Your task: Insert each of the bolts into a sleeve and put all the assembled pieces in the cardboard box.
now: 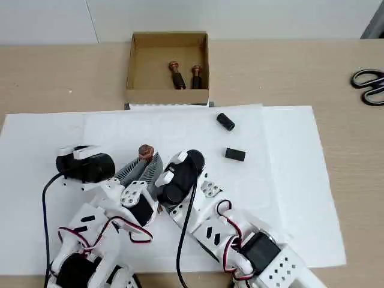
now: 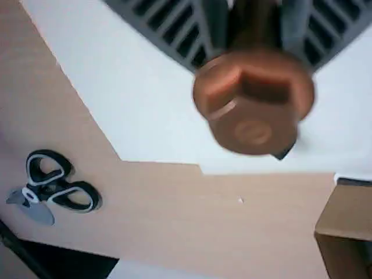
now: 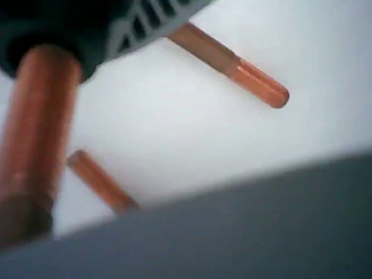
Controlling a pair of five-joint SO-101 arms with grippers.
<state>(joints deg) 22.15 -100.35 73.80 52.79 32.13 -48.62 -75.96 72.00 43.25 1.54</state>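
My left gripper (image 1: 144,161) is shut on a copper bolt (image 1: 146,151) at the middle of the white paper. In the left wrist view the bolt's hexagonal head (image 2: 254,102) sticks out between the grey ribbed fingers (image 2: 165,23). My right gripper (image 1: 171,177) sits right beside it, under its black camera. The right wrist view has the held bolt's shaft (image 3: 38,133) coming out of a dark part, and two more bolts (image 3: 232,64) (image 3: 99,180) lie on the paper. Two black sleeves (image 1: 225,122) (image 1: 235,154) lie further right. The cardboard box (image 1: 137,66) holds two assembled pieces (image 1: 176,74).
White paper (image 1: 288,180) covers the table's middle. Scissors (image 1: 368,86) lie at the far right edge on bare wood, and the left wrist view has them too (image 2: 55,189). A corner of the cardboard box (image 2: 349,232) is in the left wrist view.
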